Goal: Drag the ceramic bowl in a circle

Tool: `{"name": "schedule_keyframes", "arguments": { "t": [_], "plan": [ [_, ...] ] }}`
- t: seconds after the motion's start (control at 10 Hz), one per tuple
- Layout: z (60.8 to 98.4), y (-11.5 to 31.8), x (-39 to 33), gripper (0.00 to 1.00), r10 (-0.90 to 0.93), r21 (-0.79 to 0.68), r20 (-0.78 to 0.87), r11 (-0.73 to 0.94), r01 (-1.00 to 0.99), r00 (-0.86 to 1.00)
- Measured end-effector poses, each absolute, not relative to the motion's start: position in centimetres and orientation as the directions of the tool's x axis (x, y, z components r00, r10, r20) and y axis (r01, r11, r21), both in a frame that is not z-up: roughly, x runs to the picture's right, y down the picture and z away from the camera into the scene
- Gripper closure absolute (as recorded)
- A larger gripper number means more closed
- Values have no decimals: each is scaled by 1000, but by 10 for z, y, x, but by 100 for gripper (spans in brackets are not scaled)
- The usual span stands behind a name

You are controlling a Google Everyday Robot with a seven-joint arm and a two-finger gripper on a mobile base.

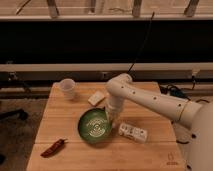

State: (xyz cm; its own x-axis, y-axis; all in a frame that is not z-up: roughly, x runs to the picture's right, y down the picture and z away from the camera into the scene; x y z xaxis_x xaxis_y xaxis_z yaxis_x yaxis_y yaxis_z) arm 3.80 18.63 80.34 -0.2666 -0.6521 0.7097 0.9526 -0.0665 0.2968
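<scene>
hand (111,121) blurred at bowl (94,128) rim, arm (150,100) cropped

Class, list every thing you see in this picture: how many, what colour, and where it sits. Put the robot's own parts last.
table: one, light wood, under everything
ceramic bowl: one, green, centre front of the table
cup: one, white, back left
flat block: one, cream, behind the bowl
packet: one, white, right of the bowl
pepper-like item: one, red, front left
arm: one, white, reaching in from the right
tool: one, pale, at the bowl's right rim
</scene>
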Motion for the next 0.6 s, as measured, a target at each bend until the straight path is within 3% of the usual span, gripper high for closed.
{"name": "schedule_keyframes", "arguments": {
  "t": [0.6],
  "plan": [
    [781, 197, -14, 100, -648, 376, 679, -97, 921, -345]
  ]
}}
